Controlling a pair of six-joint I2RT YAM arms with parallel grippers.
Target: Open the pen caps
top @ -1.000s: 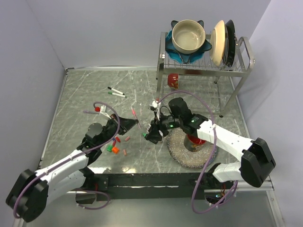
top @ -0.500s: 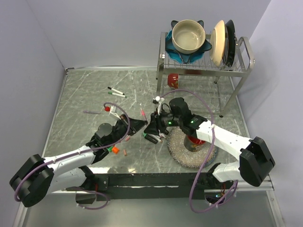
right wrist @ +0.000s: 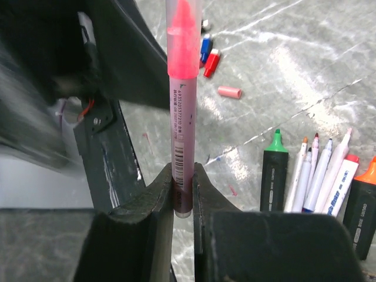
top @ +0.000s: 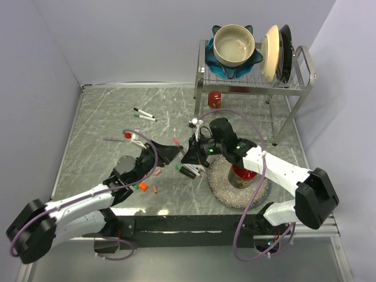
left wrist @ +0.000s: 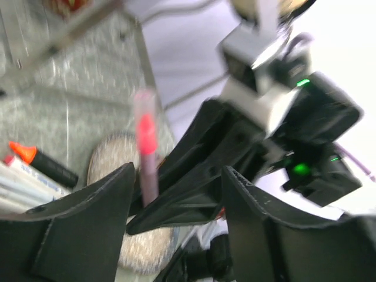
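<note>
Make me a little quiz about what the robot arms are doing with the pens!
1. True or false: the right gripper is shut on the pink pen and holds it upright.
2. Pick one. The left gripper is: A) open, with a finger on each side of the pen; B) shut on a blue cap; C) resting flat on the table.
3. In the right wrist view, what colour is the tip of the fat marker lying closest to the pen?

Key: 1 true; 2 A; 3 green.
</note>
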